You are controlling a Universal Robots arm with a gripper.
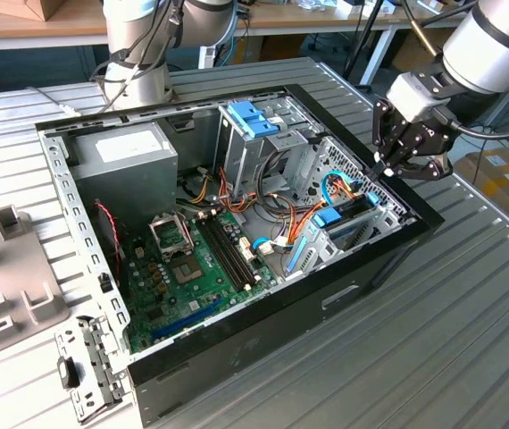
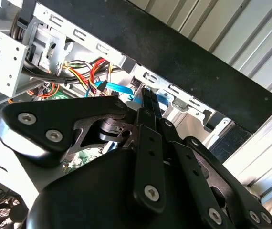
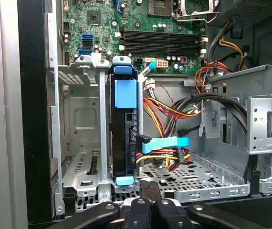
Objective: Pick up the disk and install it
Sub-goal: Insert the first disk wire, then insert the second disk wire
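The pincer (image 1: 385,166) hangs over the edge of the open computer case (image 1: 263,326) at the exterior view's right, just above the drive cage. In the first wrist view its fingers (image 3: 148,188) look pressed together with nothing between them, so it seems closed and empty.

Beyond the fingertips and a little to their left, in that same view, the disk (image 3: 123,143) stands on edge in a slot of the metal drive cage (image 3: 81,143), a dark slab with a blue rail (image 3: 125,94) along its upper side and a small blue tab at the end nearest the pincer. A blue-tipped cable (image 3: 162,144) runs to its side, among a bundle of orange and yellow wires (image 3: 162,112). It looks seated in the bay already, though I cannot tell from here whether it is pushed fully home.

A drive like that should be stiff and fairly heavy for its size, with smooth metal flanks that could slip. I would judge the narrow long edges, or the plastic rails, the safest hold; the circuit side and connector end are the fragile parts, and it will not like being knocked against the cage.

Farther off, the green motherboard (image 1: 196,268) lies in the case floor, the grey power supply (image 1: 125,156) sits at the far corner, and the case rests on the ribbed desk (image 1: 469,340).
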